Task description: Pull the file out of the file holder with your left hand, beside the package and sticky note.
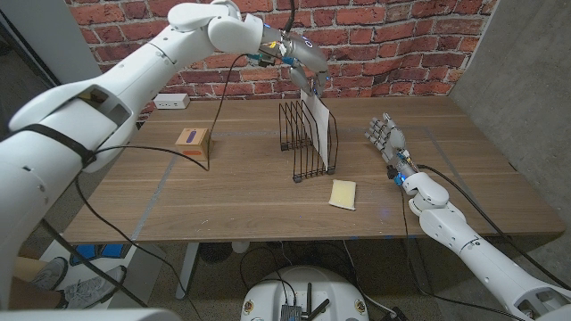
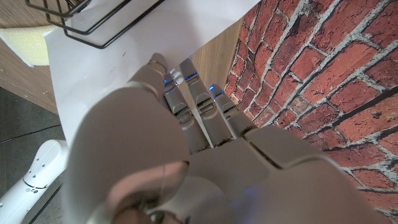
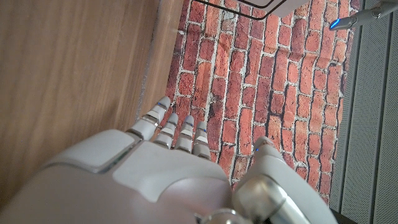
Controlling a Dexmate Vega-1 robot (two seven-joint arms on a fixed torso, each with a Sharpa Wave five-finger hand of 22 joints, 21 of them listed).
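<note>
A white file (image 1: 320, 119) stands in the right-hand slot of a black wire file holder (image 1: 308, 143) at the table's middle. My left hand (image 1: 302, 61) reaches down from above and grips the file's top edge. In the left wrist view its fingers (image 2: 205, 115) lie against the white sheet (image 2: 106, 68) above the holder's wires (image 2: 93, 34). A small cardboard package (image 1: 193, 141) with a purple stripe sits left of the holder. In front of the holder, to its right, lies a yellow sticky note (image 1: 343, 193). My right hand (image 1: 385, 138) stands open at the right, fingers up.
A brick wall (image 1: 384, 45) runs behind the wooden table (image 1: 250, 205). A white power strip (image 1: 169, 101) lies at the back left, with a black cable trailing across the table past the package. A grey panel stands at the right.
</note>
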